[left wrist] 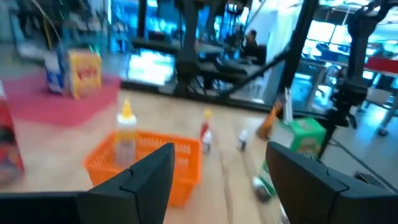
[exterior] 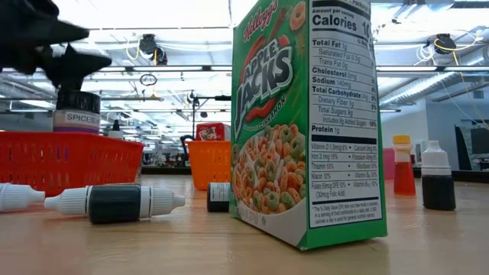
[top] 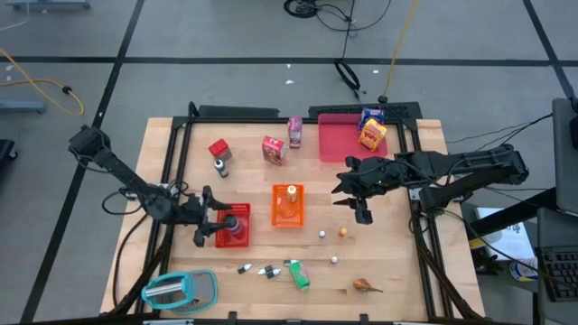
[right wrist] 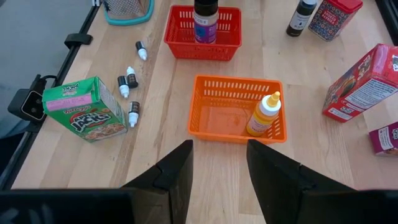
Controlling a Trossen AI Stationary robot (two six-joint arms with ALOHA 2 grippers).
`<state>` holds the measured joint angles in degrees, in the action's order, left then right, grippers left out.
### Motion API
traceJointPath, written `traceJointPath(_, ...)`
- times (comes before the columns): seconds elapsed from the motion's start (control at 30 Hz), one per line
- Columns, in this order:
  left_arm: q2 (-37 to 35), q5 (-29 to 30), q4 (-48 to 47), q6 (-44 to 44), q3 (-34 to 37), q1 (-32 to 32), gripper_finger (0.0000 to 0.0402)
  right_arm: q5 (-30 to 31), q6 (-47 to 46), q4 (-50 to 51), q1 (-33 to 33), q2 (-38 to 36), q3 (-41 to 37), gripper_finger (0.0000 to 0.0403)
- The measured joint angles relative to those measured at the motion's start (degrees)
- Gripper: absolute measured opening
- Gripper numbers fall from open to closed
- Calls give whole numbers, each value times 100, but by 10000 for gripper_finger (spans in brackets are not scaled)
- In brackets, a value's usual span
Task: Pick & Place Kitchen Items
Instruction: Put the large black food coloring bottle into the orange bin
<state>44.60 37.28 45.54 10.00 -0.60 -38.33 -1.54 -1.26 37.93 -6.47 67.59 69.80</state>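
My left gripper (top: 208, 219) (left wrist: 221, 155) stands open at the left side of the red bin (top: 232, 236), with nothing between its fingers. A dark spice jar (top: 235, 223) (exterior: 76, 113) stands upright in that bin. My right gripper (top: 352, 204) (right wrist: 219, 149) hangs open above the table, right of the orange bin (top: 288, 206) (right wrist: 237, 115). That bin holds a yellow-capped bottle (right wrist: 263, 114). A green cereal box (top: 298, 273) (exterior: 306, 122) and small dropper bottles (top: 256, 269) lie near the front edge. Small capped bottles stand on the wood.
A pink tray (top: 341, 143) at the back holds a blue and a yellow carton (top: 372, 129). Left of it are a red carton (top: 274, 149), a pink carton (top: 295, 131), a red can (top: 219, 148) and a dark bottle (top: 221, 167). A teal-rimmed oval object (top: 181, 289) lies front left.
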Motion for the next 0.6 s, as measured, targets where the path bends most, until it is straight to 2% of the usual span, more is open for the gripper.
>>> traceJointPath(0.07,0,354,134,-272,1,-4,255,0,0,0,1,0,0,141)
traceJointPath(0.2,0,1702,129,-386,2,-2,255,0,0,2,0,0,0,141)
traceJointPath(0.3,0,2475,133,-518,0,0,255,0,0,0,-1,0,0,141)
traceJointPath(0.6,0,4761,112,-1989,-472,7,255,0,0,2,-1,0,0,141)
